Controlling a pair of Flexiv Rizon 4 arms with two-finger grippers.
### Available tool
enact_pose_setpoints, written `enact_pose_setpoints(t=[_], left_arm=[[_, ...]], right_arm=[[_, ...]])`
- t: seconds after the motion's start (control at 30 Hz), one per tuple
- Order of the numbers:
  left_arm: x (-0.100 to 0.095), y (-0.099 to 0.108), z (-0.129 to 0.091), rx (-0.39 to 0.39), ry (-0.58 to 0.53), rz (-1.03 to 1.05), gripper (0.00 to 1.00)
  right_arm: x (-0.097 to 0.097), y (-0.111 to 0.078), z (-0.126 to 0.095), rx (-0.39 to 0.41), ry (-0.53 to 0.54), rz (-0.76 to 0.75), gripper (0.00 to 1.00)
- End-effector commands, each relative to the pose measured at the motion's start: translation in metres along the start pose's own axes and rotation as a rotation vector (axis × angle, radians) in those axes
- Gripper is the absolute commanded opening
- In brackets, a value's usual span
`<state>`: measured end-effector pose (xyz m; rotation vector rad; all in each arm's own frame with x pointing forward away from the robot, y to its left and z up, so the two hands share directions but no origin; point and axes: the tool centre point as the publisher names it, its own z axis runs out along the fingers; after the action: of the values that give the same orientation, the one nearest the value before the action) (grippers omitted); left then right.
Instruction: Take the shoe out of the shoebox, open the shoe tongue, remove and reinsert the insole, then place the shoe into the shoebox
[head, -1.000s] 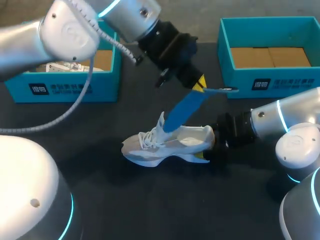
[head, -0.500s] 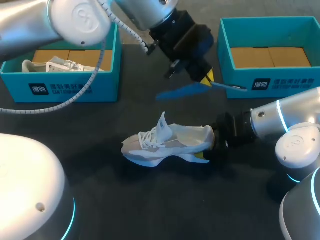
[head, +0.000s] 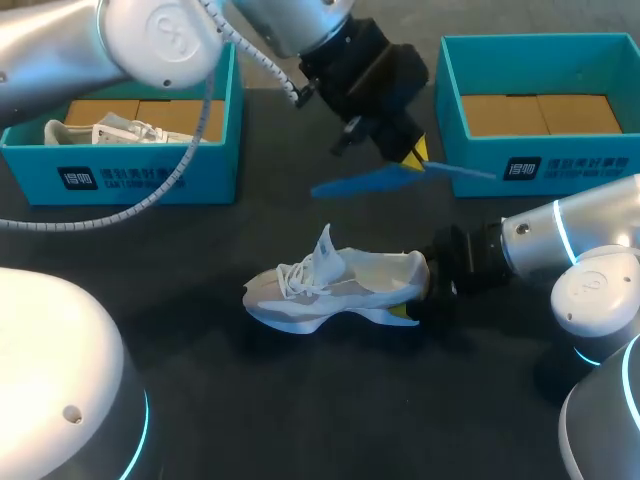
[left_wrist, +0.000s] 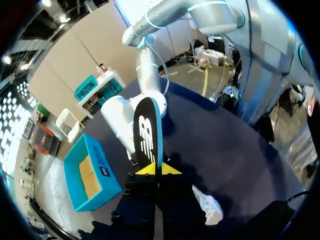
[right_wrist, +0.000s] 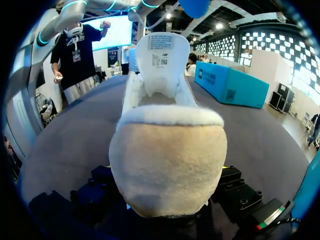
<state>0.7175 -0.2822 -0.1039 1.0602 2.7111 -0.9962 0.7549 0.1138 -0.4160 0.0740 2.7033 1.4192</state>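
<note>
A white shoe (head: 330, 290) stands on its sole mid-table, tongue (head: 326, 245) raised. My right gripper (head: 415, 300) comes in low from the right and is shut on the shoe's heel; in the right wrist view the heel (right_wrist: 167, 155) fills the space between its fingers and hides the tips. My left gripper (head: 415, 155) hangs above and behind the shoe, shut partway along the edge of a blue insole (head: 370, 181) that sticks out level, clear of the shoe. In the left wrist view the insole (left_wrist: 148, 132) stands with its dark underside in view between the yellow tips of the left gripper (left_wrist: 156, 169).
A teal shoebox (head: 150, 175) at the back left holds a second white shoe (head: 120, 132). Another teal shoebox (head: 530, 165) at the back right shows only its cardboard floor. Dark table surface lies in front of the shoe.
My left gripper has pulled the insole up out of the shoe and carried it up and to the right, tilting it level. The shoe and the right gripper have stayed put.
</note>
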Motion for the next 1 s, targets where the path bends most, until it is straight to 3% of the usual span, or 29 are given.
enact_pose_setpoints(t=[0.03,0.3,0.4,0.5,0.77,1.0], left_arm=[[0.011,0.0,-0.007,0.063,-0.009,-0.101,0.0],[0.015,-0.021,-0.031,0.306,0.001,-0.314,0.0],[0.021,-0.029,-0.039,0.45,0.029,-0.399,0.0],[0.026,-0.035,-0.043,0.528,0.062,-0.46,0.0],[0.04,-0.053,-0.058,0.834,0.133,-0.64,0.0],[0.051,-0.066,-0.065,0.968,0.135,-0.706,0.0]], right_arm=[[0.0,-0.002,0.004,0.003,-0.001,-0.001,0.0],[0.0,-0.002,0.004,0.003,-0.001,-0.001,0.0],[0.0,-0.002,0.004,0.003,-0.001,-0.001,0.0],[0.0,-0.002,0.004,0.003,-0.001,-0.001,0.0],[0.0,-0.002,0.004,0.003,-0.001,-0.001,0.0],[0.0,-0.002,0.004,0.003,-0.001,-0.001,0.0]])
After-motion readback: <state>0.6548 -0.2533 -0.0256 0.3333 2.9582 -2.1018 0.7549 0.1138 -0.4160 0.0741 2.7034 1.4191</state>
